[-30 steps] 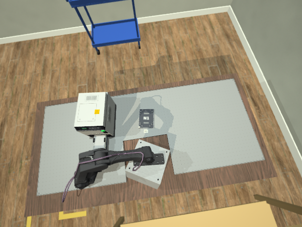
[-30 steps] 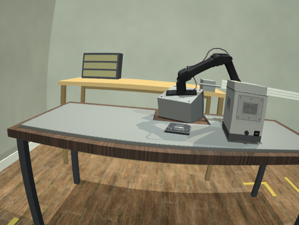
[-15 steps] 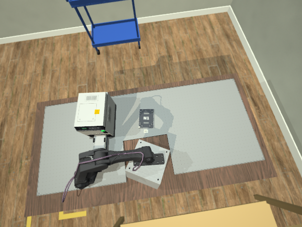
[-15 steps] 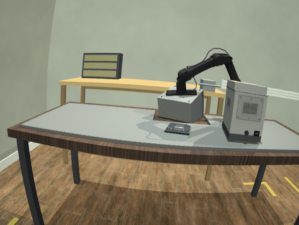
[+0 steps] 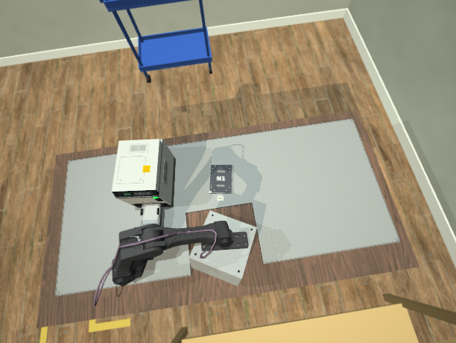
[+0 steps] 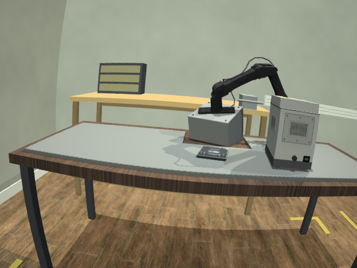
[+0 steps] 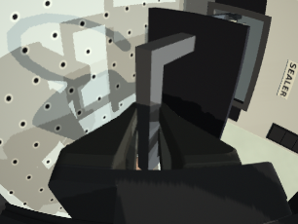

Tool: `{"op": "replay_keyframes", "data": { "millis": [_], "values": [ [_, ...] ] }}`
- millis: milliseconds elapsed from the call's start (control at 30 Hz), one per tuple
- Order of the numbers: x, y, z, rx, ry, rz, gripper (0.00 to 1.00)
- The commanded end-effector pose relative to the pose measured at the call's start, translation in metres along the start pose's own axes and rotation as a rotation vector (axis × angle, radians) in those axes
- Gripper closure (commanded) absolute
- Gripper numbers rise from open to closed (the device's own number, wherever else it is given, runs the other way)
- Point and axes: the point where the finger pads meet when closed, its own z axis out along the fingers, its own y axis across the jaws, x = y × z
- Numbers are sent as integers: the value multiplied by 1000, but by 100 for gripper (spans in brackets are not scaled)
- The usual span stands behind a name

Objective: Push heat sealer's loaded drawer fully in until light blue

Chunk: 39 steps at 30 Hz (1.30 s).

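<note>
The white heat sealer (image 5: 143, 171) stands on the left of the grey mat, and the exterior view shows it from the back (image 6: 293, 132). Its light (image 5: 156, 197) is green. The drawer (image 5: 150, 214) sticks out of the front towards the arm. The forearm covers the drawer's outer end, so I cannot see the sheet or the frame. In the wrist view my gripper (image 7: 148, 109) points at the sealer's dark drawer front (image 7: 242, 48). The fingers stand close together, shut on the drawer handle, and the fingers themselves mostly hide the grip.
A black plate marked N1 (image 5: 221, 179) lies on the mat right of the sealer. The arm's grey base block (image 5: 223, 246) sits in a cut-out of the mat. A blue cart (image 5: 171, 41) stands on the floor beyond the table, and a yellow table (image 6: 163, 100) stands on the arm's side.
</note>
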Motion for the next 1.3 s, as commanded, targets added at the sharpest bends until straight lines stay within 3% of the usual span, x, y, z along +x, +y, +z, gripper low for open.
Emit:
{"op": "replay_keyframes", "data": {
  "millis": [0, 467, 500, 1267],
  "values": [
    [-9, -9, -10, -23, -27, 42, 100],
    [-9, -9, -10, -23, -27, 42, 100],
    [-4, -11, -2, -13, -12, 30, 100],
    [-3, -35, 25, -4, -15, 31, 100]
  ]
}}
